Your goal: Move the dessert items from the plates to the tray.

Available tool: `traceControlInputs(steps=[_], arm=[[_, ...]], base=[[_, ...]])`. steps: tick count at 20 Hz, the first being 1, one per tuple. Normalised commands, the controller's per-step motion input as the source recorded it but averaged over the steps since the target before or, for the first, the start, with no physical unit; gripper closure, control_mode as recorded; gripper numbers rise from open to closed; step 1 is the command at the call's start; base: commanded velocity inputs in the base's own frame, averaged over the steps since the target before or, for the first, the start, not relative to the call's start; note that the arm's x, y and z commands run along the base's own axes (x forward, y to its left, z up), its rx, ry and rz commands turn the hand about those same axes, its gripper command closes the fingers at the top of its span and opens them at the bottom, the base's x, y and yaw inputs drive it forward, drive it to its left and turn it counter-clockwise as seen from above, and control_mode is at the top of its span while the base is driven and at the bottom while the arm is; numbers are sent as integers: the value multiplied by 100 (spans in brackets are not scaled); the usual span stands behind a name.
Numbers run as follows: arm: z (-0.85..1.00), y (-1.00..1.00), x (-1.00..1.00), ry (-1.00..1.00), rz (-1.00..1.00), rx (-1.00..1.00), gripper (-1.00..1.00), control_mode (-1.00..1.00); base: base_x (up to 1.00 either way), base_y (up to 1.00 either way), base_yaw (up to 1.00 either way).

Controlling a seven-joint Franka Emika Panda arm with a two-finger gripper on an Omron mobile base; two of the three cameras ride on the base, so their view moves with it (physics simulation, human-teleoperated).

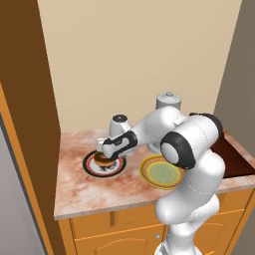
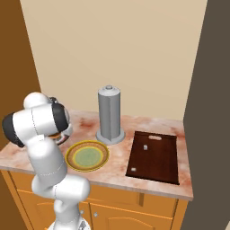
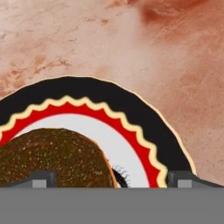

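Hand view, lower left: round chocolate-brown donut (image 3: 54, 158), glaze speckled with fine pale flecks, sitting on the white centre of the black-rimmed plate (image 3: 131, 98). Red ring edged with a cream zigzag between black rim and white middle; a bit of black pattern just right of the donut. Gripper (image 3: 111, 179) low over the plate, fingertips (image 3: 41, 178) spread wide and released, one touching or just over the donut's lower edge, the other at lower right above the red ring; nothing grasped.

Left base view, left of centre: same donut (image 1: 103, 159) on the same plate (image 1: 92, 168), gripper (image 1: 105, 152) directly above it, on the marbled pinkish desk (image 1: 79, 191). Just right of that plate, partly behind the arm: yellow-rimmed plate (image 1: 158, 174) with green centre.

Right base view, lower middle: yellow-rimmed plate (image 2: 87, 156), bare green centre. Right of it, well apart: dark brown rectangular tray (image 2: 155, 157) with low rim. On the tray's upper part, a tiny pale greyish-white lump (image 2: 145, 147), too small for detail. Behind the yellow plate, near centre: tall grey cylinder (image 2: 110, 115), upright.
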Motion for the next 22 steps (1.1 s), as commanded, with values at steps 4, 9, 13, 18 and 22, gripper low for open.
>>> traceControlInputs(steps=[4, 9, 13, 18, 22], arm=[[0, 19, -26, 0, 0, 0, -100, -100], [0, 20, -43, 0, 0, 0, -100, -100], [-5, 3, -5, 0, 0, 0, -100, -100], [-1, 0, 22, 0, -1, 0, -100, -100], [0, 0, 4, 0, 0, 0, -100, -100]], base=[[0, 0, 0], [0, 0, 0], [0, 0, 0], [0, 0, 0], [0, 0, 0]])
